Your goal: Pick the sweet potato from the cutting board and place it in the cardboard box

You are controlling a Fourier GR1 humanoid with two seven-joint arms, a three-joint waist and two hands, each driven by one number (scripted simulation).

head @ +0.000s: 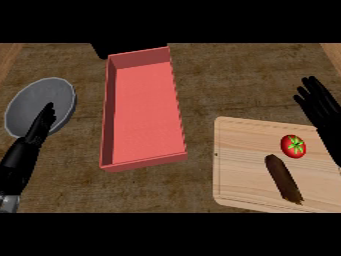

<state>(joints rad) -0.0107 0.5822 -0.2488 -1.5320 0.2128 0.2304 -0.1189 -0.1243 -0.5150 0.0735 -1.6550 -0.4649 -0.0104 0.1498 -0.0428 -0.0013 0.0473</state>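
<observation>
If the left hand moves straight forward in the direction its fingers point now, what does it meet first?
The left hand points up and slightly right, already over the grey plate. It would meet that plate first if low enough; its height above the plate is unclear.

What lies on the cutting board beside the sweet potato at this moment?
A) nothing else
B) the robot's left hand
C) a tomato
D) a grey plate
C: a red tomato with a green stem sits on the cutting board just above and right of the dark sweet potato; the grey plate lies far off at the left.
</observation>
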